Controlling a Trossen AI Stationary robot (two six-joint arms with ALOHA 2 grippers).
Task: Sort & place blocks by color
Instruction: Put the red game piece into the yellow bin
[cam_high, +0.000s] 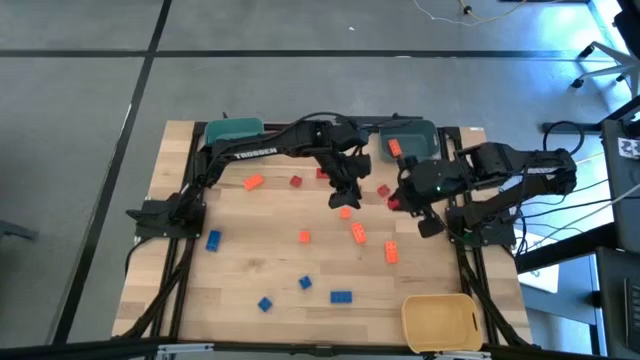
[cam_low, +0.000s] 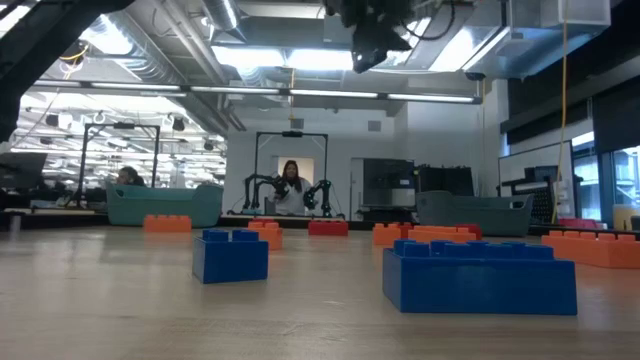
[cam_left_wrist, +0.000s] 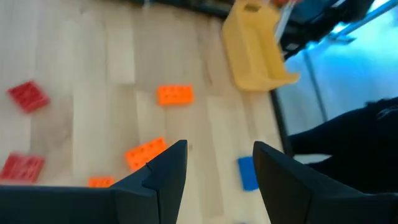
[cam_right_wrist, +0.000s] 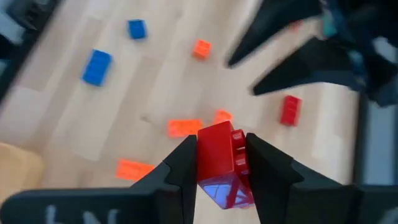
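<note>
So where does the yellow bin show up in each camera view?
High view: yellow bin at the bottom edge, right of centre.
Low view: not in it.
Left wrist view: top, right of centre.
Right wrist view: a sliver at the left edge, probably the bin.
Shared landmark: the orange brick nearest the bin.

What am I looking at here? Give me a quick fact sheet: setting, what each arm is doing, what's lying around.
Setting: wooden table with two dark robot arms
Left gripper: open, empty, above the middle of the table
Right gripper: shut on a red block, held off the table
Loose blocks: orange, red and blue ones scattered, e.g. an orange block and a blue block
Bins: teal bin and grey-blue bin at the far edge, the latter holding an orange piece; yellow bin at the near right corner
</note>
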